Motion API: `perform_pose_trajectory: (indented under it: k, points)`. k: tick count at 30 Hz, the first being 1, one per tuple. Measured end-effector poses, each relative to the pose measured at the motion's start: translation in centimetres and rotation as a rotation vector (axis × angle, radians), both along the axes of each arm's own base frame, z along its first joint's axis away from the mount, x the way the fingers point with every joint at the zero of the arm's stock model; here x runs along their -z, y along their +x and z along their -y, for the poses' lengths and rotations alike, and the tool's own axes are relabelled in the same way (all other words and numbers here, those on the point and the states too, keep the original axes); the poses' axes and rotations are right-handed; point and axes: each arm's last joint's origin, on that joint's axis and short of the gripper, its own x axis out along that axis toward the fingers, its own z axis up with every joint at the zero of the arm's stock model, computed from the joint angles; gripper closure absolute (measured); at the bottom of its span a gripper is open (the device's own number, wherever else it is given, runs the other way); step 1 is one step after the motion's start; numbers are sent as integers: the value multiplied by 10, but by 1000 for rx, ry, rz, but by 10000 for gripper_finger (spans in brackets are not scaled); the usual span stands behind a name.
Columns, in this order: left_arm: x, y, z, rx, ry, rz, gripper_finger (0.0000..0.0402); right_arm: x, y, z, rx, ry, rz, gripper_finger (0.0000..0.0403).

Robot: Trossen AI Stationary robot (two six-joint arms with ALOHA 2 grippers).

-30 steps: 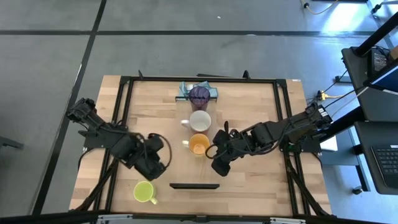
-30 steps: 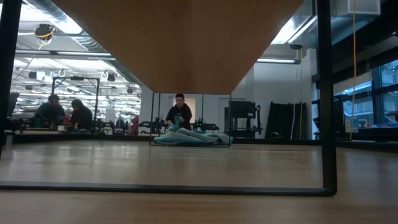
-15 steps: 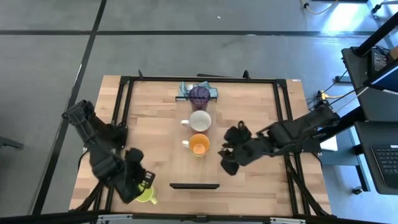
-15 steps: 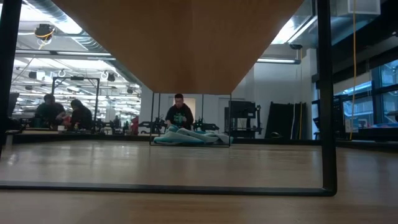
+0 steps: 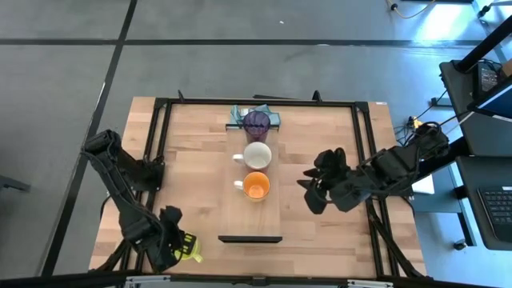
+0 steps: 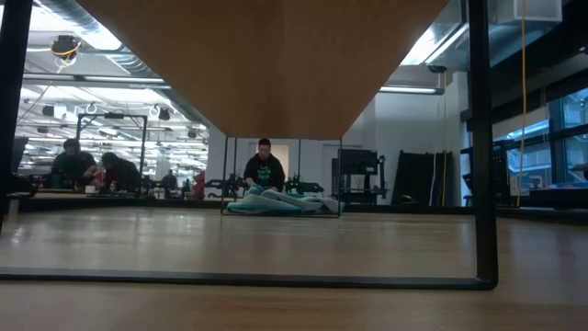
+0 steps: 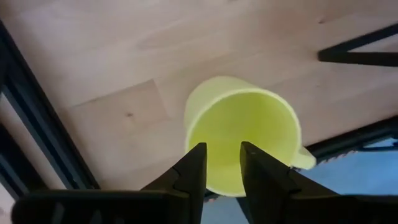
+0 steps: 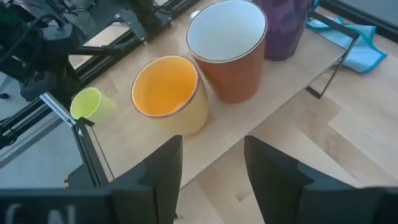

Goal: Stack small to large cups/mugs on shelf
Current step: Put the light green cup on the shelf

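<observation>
The yellow-green mug (image 5: 192, 251) stands upright on the table near its near left corner, its opening up (image 7: 242, 134). My left gripper (image 5: 178, 243) hangs over it, open by a narrow gap (image 7: 222, 171), with its fingertips above the mug's opening. The purple tumbler (image 5: 257, 122), the white-inside red mug (image 5: 258, 154) and the orange mug (image 5: 256, 186) stand in a row on the pale shelf (image 5: 254, 220). My right gripper (image 5: 314, 194) is open and empty (image 8: 211, 168), to the right of the orange mug (image 8: 166, 93).
A teal cloth (image 5: 240, 116) lies at the shelf's far end, behind the tumbler; it also shows in the low view (image 6: 276, 202). The shelf's dark strip (image 5: 250, 238) is at its near end. Black frame rails (image 5: 364, 160) run along the table's sides. People show far off in the room.
My left gripper has swung from the table's middle left toward the near edge and now hangs over the yellow-green mug. My right gripper has drawn back from beside the orange mug toward the table's right edge. The mugs have stayed in place.
</observation>
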Motion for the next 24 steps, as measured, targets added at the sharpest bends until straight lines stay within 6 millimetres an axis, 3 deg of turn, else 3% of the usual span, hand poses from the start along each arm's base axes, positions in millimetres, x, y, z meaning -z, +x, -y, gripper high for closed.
perform_pose_trajectory:
  k: [12, 24]
  points:
    - [15, -22, 8, 89, 29, -40, 308, 1, 1, 4, 28, -19, -3, 229]
    - [44, -21, 11, 134, -30, 16, 308, 1, 6, 13, 86, -4, 6, 229]
